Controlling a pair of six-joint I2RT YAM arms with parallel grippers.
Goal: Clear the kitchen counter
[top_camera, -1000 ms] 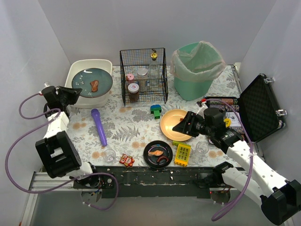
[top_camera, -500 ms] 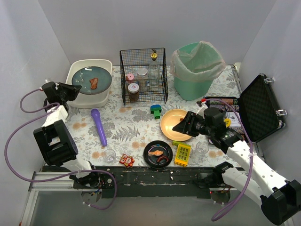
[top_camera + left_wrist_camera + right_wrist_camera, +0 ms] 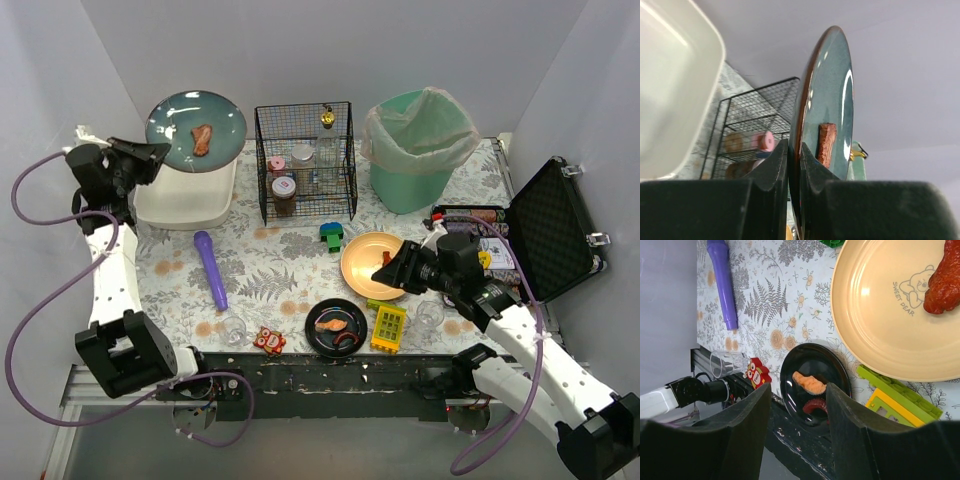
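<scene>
**Left gripper (image 3: 150,157) clamps teal plate (image 3: 196,125); right gripper (image 3: 392,268) spread, holding nothing**

Teal plate is upper left of the top view, raised over the white tub (image 3: 190,200). It carries a brown food piece (image 3: 202,138), and its right rim is just beside the wire rack (image 3: 305,160). Left fingers (image 3: 775,170) pinch the plate's rim. Right gripper hangs over the tan plate (image 3: 362,262), right of centre. The kitchen counter (image 3: 270,265) fills mid-frame. Its barest cloth lies between the purple tool (image 3: 210,268) and the tan plate. A black dish (image 3: 337,327) sits close to the black front edge.
</scene>
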